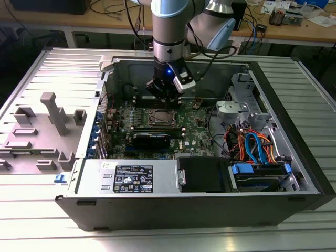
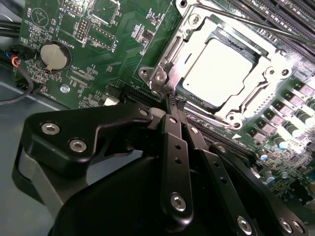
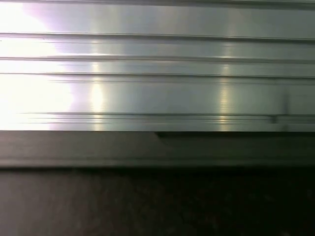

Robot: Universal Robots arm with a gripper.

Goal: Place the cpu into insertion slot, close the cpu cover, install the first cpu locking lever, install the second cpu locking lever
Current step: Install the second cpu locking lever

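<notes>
The cpu lies flat in the insertion slot on the green board, its pale metal face showing through the cut-out of the cpu cover, which lies down over it. A thin metal lever rod runs along one side of the socket. My gripper is shut, with its black fingertips pressed together at the socket frame's corner and nothing visible between them. In the exterior view the gripper hangs inside the open computer case just above the socket.
A coin battery and small connectors sit beside the socket. A long black card, the power supply and cable bundles crowd the case. Grey fixtures stand on the ribbed table at the exterior view's left.
</notes>
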